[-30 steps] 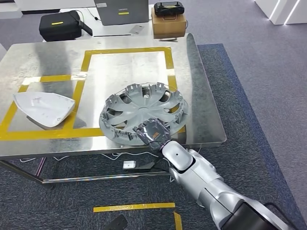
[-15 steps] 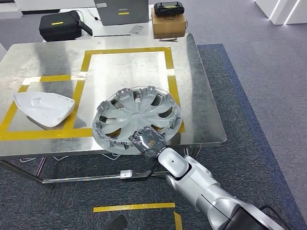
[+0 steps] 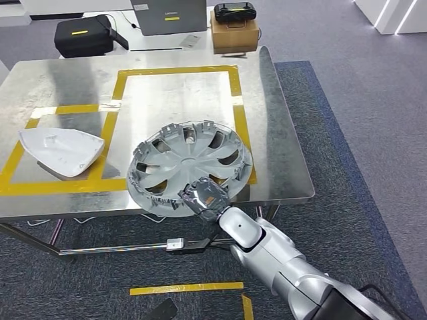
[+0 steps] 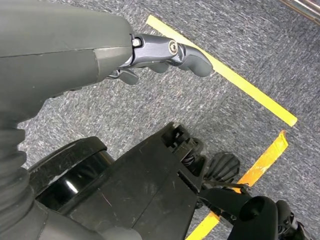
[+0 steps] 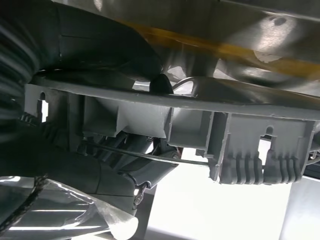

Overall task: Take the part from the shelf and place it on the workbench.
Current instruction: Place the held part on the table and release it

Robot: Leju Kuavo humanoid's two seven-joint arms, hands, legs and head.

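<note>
Part: wheel cover [image 3: 189, 167], near rim gripped by right hand [image 3: 204, 197], tilted over workbench [image 3: 282, 133] front edge.
Release direction: forward, onto workbench.
Left hand [image 4: 166, 52]: hanging, empty, fingers loosely extended.

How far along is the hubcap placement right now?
Mostly done: the hubcap is off the shelf and over the metal workbench, near its front edge, partly inside the yellow tape square. In hand: the right hand holds its near rim, and the right wrist view shows the fingers around the rim. Left: let go and pull back. The left hand hangs idle over the carpet.
</note>
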